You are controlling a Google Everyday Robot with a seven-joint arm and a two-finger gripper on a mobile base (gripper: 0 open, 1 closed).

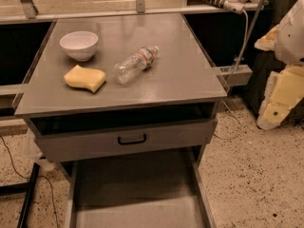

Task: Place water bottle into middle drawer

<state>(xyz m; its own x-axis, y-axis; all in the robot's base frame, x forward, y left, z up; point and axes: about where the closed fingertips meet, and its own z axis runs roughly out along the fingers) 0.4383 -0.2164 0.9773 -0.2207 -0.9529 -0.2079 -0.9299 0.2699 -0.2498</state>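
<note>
The water bottle [136,63] lies on its side on the grey cabinet top [180,75], cap pointing to the back right, just right of the yellow sponge [85,78]. The middle drawer [137,184] is pulled out below, showing its flat grey floor and thin side walls with nothing in it. My gripper [278,101] hangs with the white arm at the right edge of the view, beside the cabinet and over the floor, well away from the bottle and holding nothing that I can see.
A white bowl [79,44] stands at the back left of the top. The grey drawer front with a black handle [132,140] sits above the open drawer. Cables and a power strip [223,1] are at the back right. The floor is speckled.
</note>
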